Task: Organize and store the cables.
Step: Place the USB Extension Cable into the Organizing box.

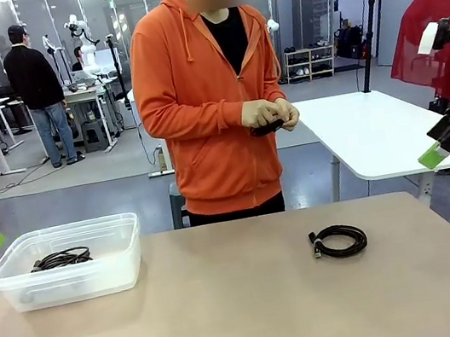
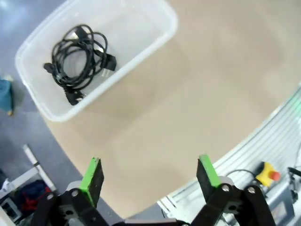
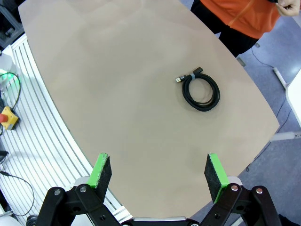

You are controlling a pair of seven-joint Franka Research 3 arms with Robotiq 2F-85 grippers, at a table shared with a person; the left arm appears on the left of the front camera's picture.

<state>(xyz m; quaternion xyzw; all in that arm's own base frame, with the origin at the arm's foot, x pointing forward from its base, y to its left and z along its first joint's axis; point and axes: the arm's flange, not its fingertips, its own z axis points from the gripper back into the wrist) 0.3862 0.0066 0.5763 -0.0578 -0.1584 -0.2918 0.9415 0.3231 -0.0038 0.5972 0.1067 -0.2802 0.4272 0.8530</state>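
Left tool (image 2: 148, 165) and right tool (image 3: 158, 161) hover, jaws wide apart.

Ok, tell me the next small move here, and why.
Probably lower the right gripper toward the coiled cable lying loose on the table: its jaws stand open and empty above it, and a second cable already sits in the clear bin.

A neatly wound black cable (image 1: 338, 241) with a small connector lies flat on the tan table (image 1: 232, 314). A looser black coil (image 1: 61, 259) with a power plug rests inside a clear plastic bin (image 1: 125, 267), while a third cable (image 1: 267, 128) sits in a person's hands (image 1: 269, 112).
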